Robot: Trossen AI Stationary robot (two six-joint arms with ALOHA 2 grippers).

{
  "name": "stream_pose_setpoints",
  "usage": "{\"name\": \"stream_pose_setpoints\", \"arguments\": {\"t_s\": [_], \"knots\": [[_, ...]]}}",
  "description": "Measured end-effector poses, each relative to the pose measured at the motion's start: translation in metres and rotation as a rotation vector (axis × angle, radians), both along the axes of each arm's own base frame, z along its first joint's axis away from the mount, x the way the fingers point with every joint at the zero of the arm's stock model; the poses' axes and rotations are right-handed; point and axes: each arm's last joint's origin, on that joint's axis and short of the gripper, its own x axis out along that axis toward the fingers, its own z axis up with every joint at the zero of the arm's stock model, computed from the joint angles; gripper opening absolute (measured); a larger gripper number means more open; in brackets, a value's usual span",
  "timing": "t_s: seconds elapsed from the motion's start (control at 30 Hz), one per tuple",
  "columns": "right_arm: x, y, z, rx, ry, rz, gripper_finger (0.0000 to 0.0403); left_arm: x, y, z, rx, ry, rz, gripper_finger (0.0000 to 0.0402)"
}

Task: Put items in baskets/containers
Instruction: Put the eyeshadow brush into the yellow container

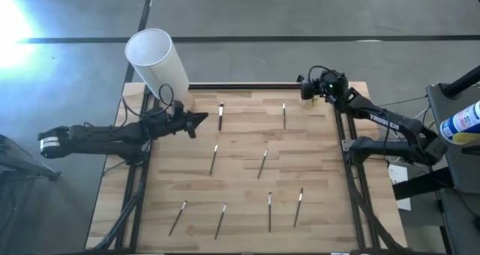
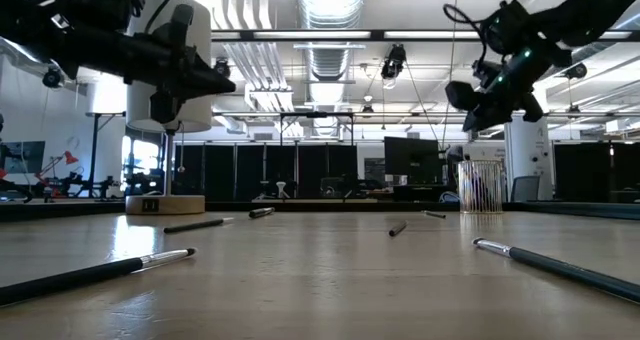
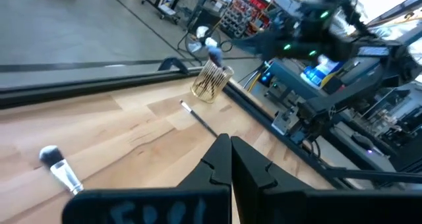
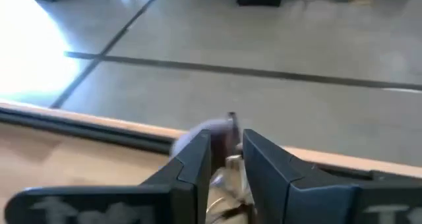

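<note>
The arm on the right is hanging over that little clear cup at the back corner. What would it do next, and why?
Probably lift the right gripper away from the clear cup, then go for another brush. Its fingers are parted above the cup with a brush blurred between them, seemingly dropping in, and eight brushes, like one mid-table, remain on the table.

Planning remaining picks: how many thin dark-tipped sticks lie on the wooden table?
8 sticks: two near the far edge, two mid-table, four along the near edge. More may hide in the clear cup below the right gripper.

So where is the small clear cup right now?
In the high view the small clear cup sits at the table's far right corner, directly beneath the right gripper; the nearest brush lies just left of it.
</note>
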Motion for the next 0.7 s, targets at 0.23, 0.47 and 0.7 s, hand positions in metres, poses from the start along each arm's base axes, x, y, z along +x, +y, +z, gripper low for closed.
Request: {"name": "stream_pose_setpoints", "arguments": {"t_s": [0.23,0.47,0.7], "knots": [[0.011,0.045,0.027,0.003,-0.075,0.176,0.0014,0.0,-0.001,-0.006,-0.026,0.059,-0.017,0.0],[0.036,0.093,0.034,-0.043,-0.105,0.484,0.0008,0.001,-0.004,-0.01,-0.113,0.154,-0.056,0.0],[0.041,0.119,0.027,-0.023,-0.103,0.675,0.0008,0.012,-0.024,0.015,-0.12,0.338,-0.062,0.0]]}}
